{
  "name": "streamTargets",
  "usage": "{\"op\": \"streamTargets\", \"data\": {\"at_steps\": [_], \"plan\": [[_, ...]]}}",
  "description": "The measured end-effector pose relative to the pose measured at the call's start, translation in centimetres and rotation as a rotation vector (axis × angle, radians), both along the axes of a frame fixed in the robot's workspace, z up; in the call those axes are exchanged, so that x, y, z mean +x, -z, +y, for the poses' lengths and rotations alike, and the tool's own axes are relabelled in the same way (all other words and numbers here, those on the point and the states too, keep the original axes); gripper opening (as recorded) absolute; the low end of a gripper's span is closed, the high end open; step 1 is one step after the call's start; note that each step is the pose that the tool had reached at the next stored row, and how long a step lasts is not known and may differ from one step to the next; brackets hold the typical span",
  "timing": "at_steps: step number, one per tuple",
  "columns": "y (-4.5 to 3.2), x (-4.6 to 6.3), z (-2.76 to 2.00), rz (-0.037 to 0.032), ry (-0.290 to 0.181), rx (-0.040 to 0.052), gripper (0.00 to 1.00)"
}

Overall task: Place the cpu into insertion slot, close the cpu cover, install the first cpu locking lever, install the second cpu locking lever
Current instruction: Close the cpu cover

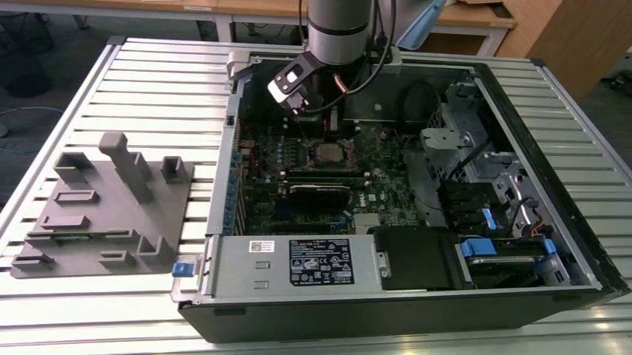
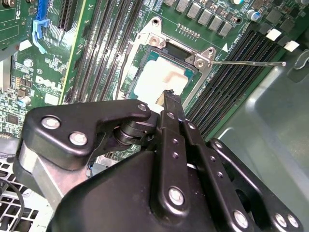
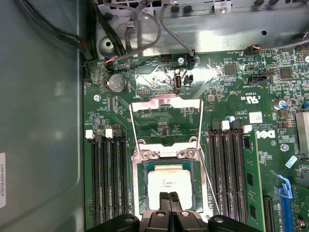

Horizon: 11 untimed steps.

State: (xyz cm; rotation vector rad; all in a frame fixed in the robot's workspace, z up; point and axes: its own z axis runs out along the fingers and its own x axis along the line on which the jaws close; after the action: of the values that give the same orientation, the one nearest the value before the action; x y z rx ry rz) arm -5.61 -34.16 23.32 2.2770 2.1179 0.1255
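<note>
cpu [image 3: 164, 181] sits in insertion slot [image 3: 141, 193]; jaws closed, empty, tips over it.

The silver cpu [image 3: 166, 183] lies, seemingly seated, in the insertion slot [image 3: 141, 183]; the cpu cover [image 3: 166, 100] stands open.
</note>
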Motion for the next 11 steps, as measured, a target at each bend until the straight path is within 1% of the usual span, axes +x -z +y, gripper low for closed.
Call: {"op": "streamTargets", "data": {"at_steps": [9, 11], "plan": [[-0.13, 0.0, 0.0, -0.0001, 0.0, 0.0002, 0.11], [-0.28, 0.0, 0.0, 0.0001, 0.0, -0.0001, 0.11]]}}
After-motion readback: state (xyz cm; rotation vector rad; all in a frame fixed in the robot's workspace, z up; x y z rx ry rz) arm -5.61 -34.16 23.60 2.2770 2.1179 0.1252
